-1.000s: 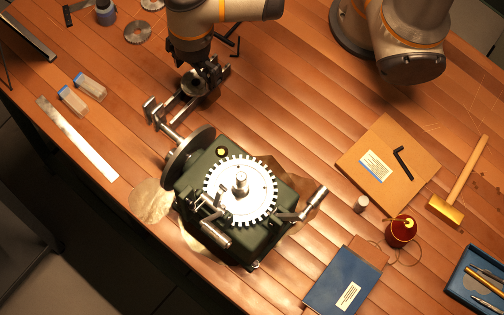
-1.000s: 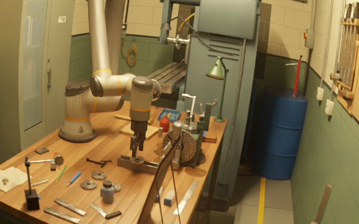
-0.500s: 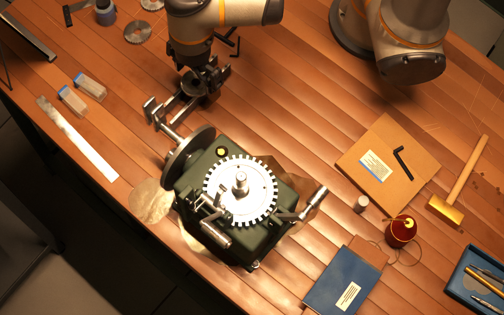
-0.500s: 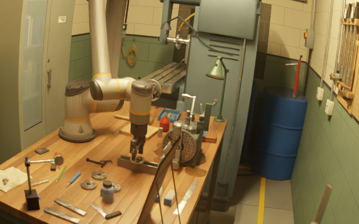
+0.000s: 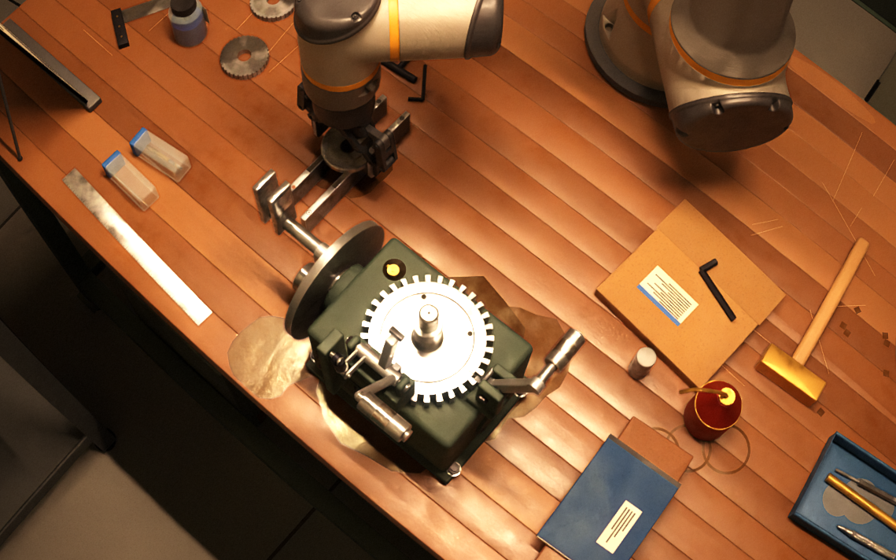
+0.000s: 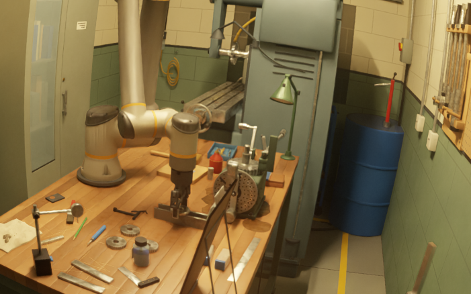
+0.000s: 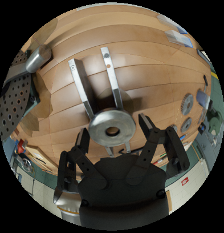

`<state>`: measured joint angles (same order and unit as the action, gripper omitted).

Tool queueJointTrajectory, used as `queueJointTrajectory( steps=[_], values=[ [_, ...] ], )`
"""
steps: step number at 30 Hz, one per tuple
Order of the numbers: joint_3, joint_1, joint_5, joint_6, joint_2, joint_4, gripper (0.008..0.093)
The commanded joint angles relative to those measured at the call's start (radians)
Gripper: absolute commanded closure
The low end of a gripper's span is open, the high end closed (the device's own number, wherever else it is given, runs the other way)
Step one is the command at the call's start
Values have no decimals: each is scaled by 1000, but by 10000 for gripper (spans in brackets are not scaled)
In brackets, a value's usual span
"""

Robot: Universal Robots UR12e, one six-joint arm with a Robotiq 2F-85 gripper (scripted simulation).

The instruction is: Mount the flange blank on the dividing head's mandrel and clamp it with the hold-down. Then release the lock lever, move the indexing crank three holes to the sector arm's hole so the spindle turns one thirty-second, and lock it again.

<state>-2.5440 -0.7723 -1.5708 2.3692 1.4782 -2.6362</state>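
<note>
The flange blank is partly hidden under my wrist in the side camera. The wrist camera shows it whole: a steel disc with a centre hole, resting on two parallel steel bars. My gripper is open and straddles the disc, holding nothing. The green dividing head stands near the bench's front edge. Its toothed plate faces up with the mandrel at its centre. The perforated index plate faces the bars. The indexing crank juts toward them.
A blue tray of tools sits at the bench's right corner. A red oil can, a brass hammer, a cardboard pad with a hex key and a blue notebook lie right of the head. Cutters lie behind my arm.
</note>
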Motion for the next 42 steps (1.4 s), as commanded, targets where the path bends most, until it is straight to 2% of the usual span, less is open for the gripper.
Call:
queueJointTrajectory(
  steps=[1,15,42],
  values=[
    [1,0,0,0,0,-1,80],
    [0,0,0,0,-2,-4,80],
    [0,0,0,0,-2,-4,620]
  ],
)
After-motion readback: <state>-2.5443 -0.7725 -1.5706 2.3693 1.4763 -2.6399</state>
